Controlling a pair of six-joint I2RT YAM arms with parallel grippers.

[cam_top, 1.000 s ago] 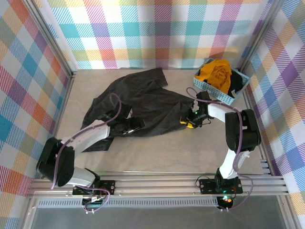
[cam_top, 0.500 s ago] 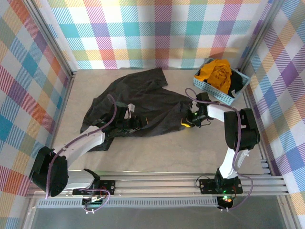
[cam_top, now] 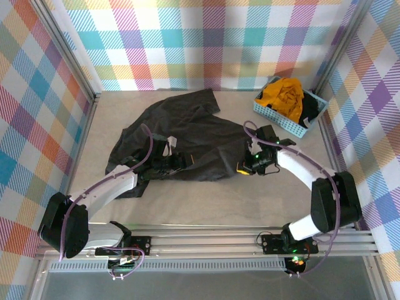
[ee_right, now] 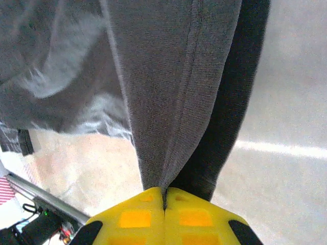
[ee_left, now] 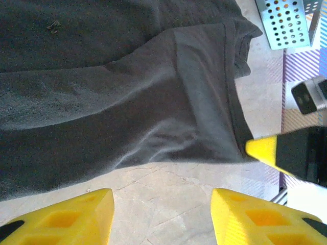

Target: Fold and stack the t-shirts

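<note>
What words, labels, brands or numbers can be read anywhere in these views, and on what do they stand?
No text can be read in any view.
Small white patch, perhaps a tag, on the dark t-shirt: too small to read.
Blue basket: no print visible.
Yellow t-shirt: no print visible.

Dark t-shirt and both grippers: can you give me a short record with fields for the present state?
dark t-shirt: lies unfolded and rumpled on the table
right gripper: shut on the shirt's edge
left gripper: open at the near hem, holding nothing
basket: far right corner, holds the yellow t-shirt
</note>
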